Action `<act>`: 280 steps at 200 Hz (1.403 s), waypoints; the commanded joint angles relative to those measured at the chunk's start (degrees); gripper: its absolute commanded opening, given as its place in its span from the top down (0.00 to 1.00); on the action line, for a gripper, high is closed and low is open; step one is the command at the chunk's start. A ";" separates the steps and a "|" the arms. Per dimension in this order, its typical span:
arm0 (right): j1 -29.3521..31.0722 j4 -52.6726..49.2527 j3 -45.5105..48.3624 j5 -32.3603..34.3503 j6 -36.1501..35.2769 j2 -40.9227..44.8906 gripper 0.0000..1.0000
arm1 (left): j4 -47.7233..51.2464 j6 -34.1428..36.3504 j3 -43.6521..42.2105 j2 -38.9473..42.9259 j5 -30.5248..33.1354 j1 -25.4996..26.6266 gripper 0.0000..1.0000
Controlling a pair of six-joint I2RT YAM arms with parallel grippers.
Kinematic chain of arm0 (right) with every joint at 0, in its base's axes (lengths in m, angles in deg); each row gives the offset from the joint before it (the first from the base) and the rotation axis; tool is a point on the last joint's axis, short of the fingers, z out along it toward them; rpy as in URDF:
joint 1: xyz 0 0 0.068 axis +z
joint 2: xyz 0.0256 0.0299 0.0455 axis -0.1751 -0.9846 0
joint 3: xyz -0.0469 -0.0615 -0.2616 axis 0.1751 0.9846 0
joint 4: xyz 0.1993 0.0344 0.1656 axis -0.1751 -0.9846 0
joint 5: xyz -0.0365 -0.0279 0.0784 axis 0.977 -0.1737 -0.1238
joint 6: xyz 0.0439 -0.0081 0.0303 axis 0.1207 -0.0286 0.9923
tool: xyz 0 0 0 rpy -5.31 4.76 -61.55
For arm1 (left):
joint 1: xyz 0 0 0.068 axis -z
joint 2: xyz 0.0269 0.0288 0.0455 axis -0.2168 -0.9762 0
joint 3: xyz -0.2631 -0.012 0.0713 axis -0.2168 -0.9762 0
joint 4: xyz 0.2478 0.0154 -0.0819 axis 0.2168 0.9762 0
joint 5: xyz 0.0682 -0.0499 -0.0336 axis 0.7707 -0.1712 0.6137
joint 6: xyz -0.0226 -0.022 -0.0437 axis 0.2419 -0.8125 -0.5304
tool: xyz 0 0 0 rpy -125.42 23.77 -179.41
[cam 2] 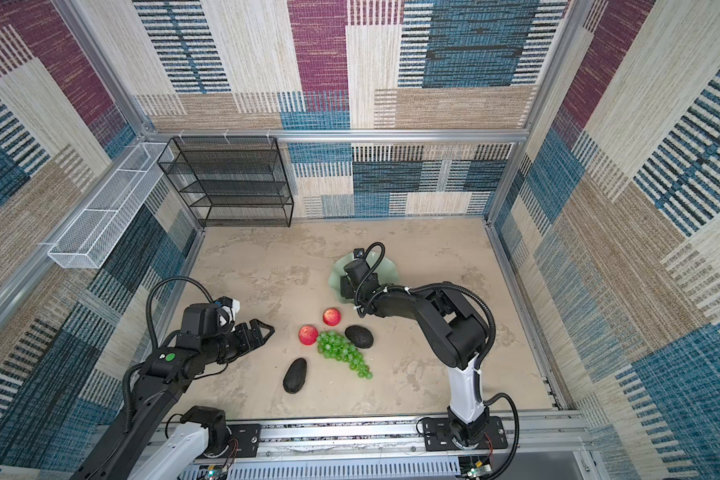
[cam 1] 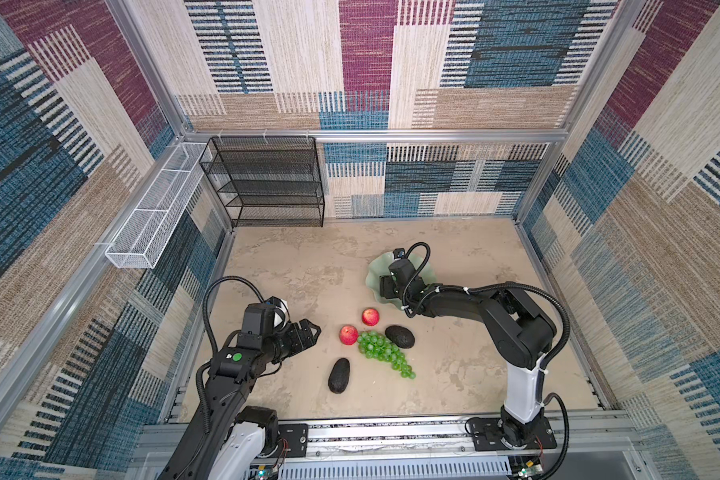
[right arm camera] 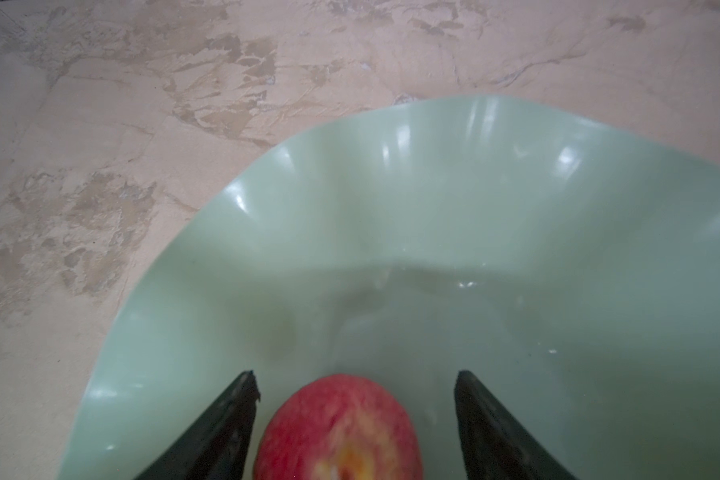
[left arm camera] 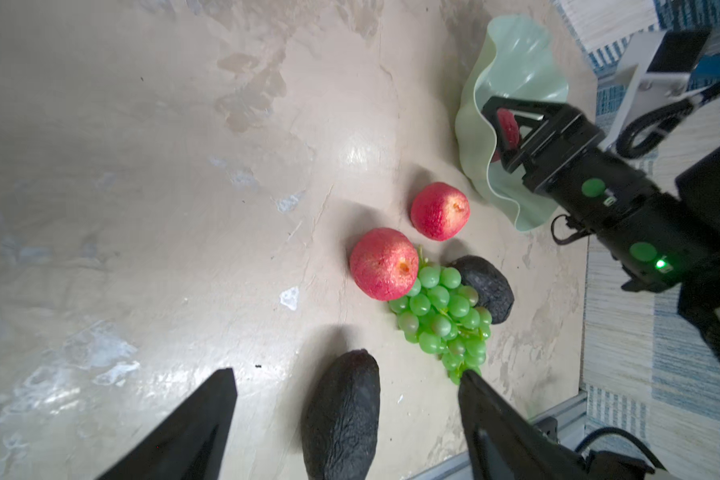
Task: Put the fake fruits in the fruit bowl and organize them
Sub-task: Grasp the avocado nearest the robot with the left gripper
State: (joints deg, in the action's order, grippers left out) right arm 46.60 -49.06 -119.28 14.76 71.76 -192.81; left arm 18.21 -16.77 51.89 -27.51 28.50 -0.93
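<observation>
Hanging over the bowl (right arm camera: 433,187), the right end effector (right arm camera: 354,376) has its jaws apart. A red apple (right arm camera: 337,428) lies between them inside the bowl, with a gap on either side of the fruit. The left end effector (cam 1: 310,332) is also spread wide and grips nothing. It hovers above the worktop (cam 1: 454,374), well apart from the bowl, on the side toward the arm bases.

The other fruits lie outside the bowl on that same side. One apple (cam 1: 370,316) is nearest the bowl, and a second apple (cam 1: 348,335) touches the green grapes (cam 1: 381,351). An avocado (cam 1: 400,336) rests against the grapes' other side, and a second avocado (cam 1: 339,375) lies alone, farthest from the bowl.

Plain round green stickers (left arm camera: 593,187) mark the right arm, near a lit green lamp (left arm camera: 659,263). The worktop is beige, mottled and glossy. Patchwork fabric in blue, maroon and cream covers the walls inside an aluminium frame. A black mesh rack (cam 1: 262,183) and a white wire basket (cam 1: 150,216) sit well apart from the bowl.
</observation>
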 commanded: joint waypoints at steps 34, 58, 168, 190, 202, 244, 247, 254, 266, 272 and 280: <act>-2.34 4.42 3.36 0.11 -1.64 14.89 0.03 | 1.92 -4.11 -1.49 -2.34 3.66 8.24 0.15; -2.67 4.70 5.97 -0.26 -1.88 20.24 0.00 | 2.16 -4.76 -2.45 -3.87 5.41 12.29 0.15; -3.19 3.83 15.49 1.65 0.27 26.33 0.00 | -3.00 -5.43 -1.32 -15.57 11.96 25.58 0.13; -3.17 4.16 15.84 1.58 0.38 26.23 0.00 | -3.38 -5.48 -0.92 -17.98 12.70 27.16 0.13; -3.21 4.35 16.06 1.63 0.38 25.98 0.00 | -4.04 -5.56 -0.92 -19.26 12.94 28.03 0.14; -3.45 4.15 16.09 2.20 0.69 24.83 0.00 | -4.61 -5.02 -1.82 -22.56 12.96 28.99 0.33; -3.45 4.22 16.25 2.21 0.73 24.83 0.00 | -4.62 -4.93 -1.81 -22.63 12.88 29.04 0.35; -3.54 4.39 16.45 2.15 0.90 24.83 0.00 | -4.60 -4.59 -1.68 -22.72 12.68 29.10 0.38; -3.55 4.53 16.82 2.13 1.09 24.83 0.00 | -4.53 -4.23 -1.46 -22.73 12.37 29.15 0.45; -3.57 4.53 16.94 2.04 1.16 24.83 0.00 | -4.47 -4.10 -1.39 -22.79 12.35 29.21 0.47; -3.61 4.61 17.10 2.15 1.19 24.91 0.00 | -4.52 -3.98 -1.20 -22.77 12.50 29.26 0.51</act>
State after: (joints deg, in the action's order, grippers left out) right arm 43.06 -46.39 -102.67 15.89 72.02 -167.85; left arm 14.03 -21.18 50.23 -50.16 40.28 28.16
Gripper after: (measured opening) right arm 0.996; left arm 0.535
